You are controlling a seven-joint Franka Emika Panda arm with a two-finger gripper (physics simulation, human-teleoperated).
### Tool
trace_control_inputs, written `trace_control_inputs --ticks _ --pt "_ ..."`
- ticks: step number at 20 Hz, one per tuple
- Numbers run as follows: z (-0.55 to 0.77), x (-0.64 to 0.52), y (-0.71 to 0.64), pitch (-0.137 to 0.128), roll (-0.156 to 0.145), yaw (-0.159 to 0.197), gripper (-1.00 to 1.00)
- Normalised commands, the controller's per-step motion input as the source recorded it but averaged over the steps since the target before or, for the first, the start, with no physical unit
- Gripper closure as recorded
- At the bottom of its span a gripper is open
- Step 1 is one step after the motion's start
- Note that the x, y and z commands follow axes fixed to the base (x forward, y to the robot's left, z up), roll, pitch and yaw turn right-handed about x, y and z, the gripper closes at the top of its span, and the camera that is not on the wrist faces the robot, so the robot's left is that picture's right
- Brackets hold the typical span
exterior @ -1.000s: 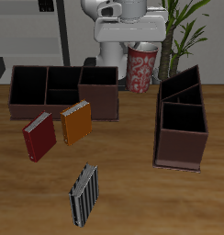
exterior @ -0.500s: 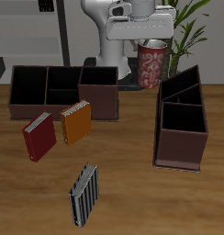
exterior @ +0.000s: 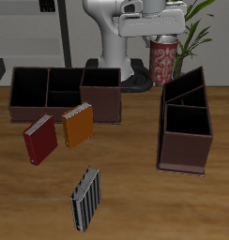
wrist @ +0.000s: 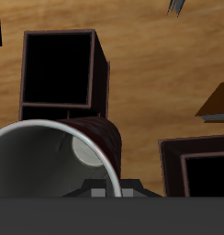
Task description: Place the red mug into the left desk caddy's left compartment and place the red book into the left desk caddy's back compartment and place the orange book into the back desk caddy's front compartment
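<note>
My gripper (exterior: 160, 36) is shut on the red mug (exterior: 163, 61) and holds it upright in the air, behind the left desk caddy (exterior: 186, 152) and well above the table. The mug's white inside (wrist: 45, 161) fills much of the wrist view, with that caddy's large end cell (wrist: 57, 69) beyond it. The red book (exterior: 39, 139) and the orange book (exterior: 78, 125) lie side by side on the table, just in front of the back desk caddy (exterior: 103, 107). That caddy's two small middle cells (exterior: 64, 88) are empty. The orange book (wrist: 219, 101) also shows in the wrist view.
A black-and-grey striped book (exterior: 85, 197) lies near the table's front edge. The robot's white base (exterior: 114, 47) stands behind the caddies, with a potted plant (exterior: 197, 23) beside it. Part of the back caddy (wrist: 201, 170) shows in the wrist view.
The gripper has lifted the red mug higher and carried it sideways toward the left desk caddy. The books and both caddies have not moved.
</note>
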Motion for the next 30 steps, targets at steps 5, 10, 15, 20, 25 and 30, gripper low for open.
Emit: trace_control_inputs --ticks 5,10,15,20,25,30 --pt "-0.10 -0.20 0.30 0.015 0.044 -0.023 1.00" --pt "-0.18 -0.14 0.44 0.021 0.094 0.004 1.00" --pt "-0.16 -0.05 0.16 0.049 -0.006 -0.047 1.00" --pt "-0.26 -0.19 0.18 0.048 0.028 0.005 1.00" --pt "-0.05 -0.20 0.01 -0.003 0.021 -0.015 1.00" --pt "0.01 -0.26 -0.03 -0.012 -0.005 -0.011 1.00"
